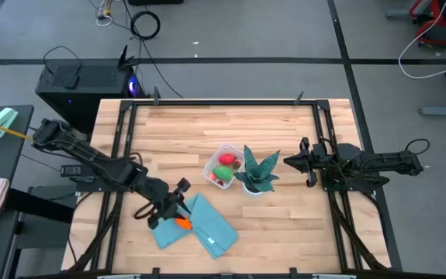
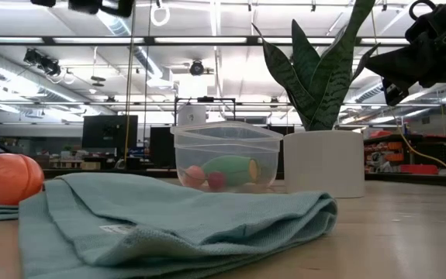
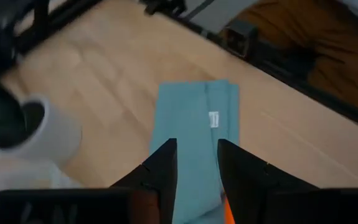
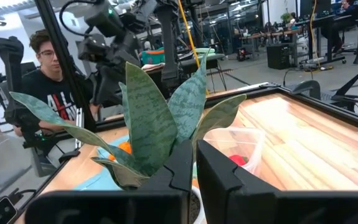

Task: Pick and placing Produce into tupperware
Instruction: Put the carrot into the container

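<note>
Your left gripper (image 1: 178, 203) hangs over the teal cloth (image 1: 207, 225), fingers (image 3: 160, 168) a bit apart w/ nothing in them. The orange bell pepper (image 1: 183, 222) lies on the cloth right by it. Next, the tupperware (image 1: 224, 164) holds green, red & pink produce, touching the plant (image 1: 258, 172). Your right gripper (image 1: 291, 161) waits near the plant, fingers clenched, empty.

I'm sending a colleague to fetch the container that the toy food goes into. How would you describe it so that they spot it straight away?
Look near the middle of the wooden table for the potted snake plant with spiky green leaves. The tupperware stands right beside its white pot, a small clear plastic box with rounded corners. It is the only see-through thing there, with a red and a green toy food inside.
</note>
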Robot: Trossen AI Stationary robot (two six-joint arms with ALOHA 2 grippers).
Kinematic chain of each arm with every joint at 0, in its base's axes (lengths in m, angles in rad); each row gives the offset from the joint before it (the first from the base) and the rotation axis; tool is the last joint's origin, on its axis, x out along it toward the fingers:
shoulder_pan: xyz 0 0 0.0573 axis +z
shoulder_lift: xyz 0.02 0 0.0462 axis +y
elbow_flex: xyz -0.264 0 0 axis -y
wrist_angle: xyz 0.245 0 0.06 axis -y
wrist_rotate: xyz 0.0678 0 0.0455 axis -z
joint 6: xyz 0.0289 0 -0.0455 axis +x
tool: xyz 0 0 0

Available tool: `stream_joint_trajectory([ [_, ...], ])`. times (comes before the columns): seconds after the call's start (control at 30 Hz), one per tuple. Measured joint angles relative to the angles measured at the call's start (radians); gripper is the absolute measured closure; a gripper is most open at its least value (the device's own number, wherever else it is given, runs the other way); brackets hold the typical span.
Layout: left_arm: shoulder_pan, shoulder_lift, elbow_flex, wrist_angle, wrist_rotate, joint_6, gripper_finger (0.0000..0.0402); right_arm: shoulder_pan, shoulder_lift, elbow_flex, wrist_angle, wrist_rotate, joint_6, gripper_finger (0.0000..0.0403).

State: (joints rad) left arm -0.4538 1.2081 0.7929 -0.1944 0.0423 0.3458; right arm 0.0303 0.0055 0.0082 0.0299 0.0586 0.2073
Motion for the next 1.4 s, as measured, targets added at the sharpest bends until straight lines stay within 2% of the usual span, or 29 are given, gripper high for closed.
stream_joint_trajectory([
  [0.13, -0.002, 0.045, 0.000, -0.034, -0.010, -0.121, 0.0276, 0.000, 0.000, 0.000, 0.000, 0.000, 0.000, 0.0375],
  [0.37, -0.040, 0.175, 0.000, -0.090, -0.007, -0.152, 0.0253, 0.000, 0.000, 0.000, 0.000, 0.000, 0.000, 0.0375],
  [0.7, -0.040, 0.265, 0.000, -0.093, -0.001, -0.325, 0.0151, 0.000, 0.000, 0.000, 0.000, 0.000, 0.000, 0.0377],
  [0.87, -0.044, 0.265, 0.000, -0.129, 0.006, -0.335, 0.0114, 0.000, 0.000, 0.000, 0.000, 0.000, 0.000, 0.0378],
  [1.13, -0.050, 0.266, -0.001, -0.171, -0.009, -0.301, 0.0108, 0.000, 0.000, 0.000, 0.000, 0.000, 0.000, 0.0378],
  [1.4, -0.050, 0.377, -0.002, -0.175, -0.023, -0.258, 0.0108, 0.000, 0.001, 0.000, 0.001, 0.000, 0.000, 0.0378],
])
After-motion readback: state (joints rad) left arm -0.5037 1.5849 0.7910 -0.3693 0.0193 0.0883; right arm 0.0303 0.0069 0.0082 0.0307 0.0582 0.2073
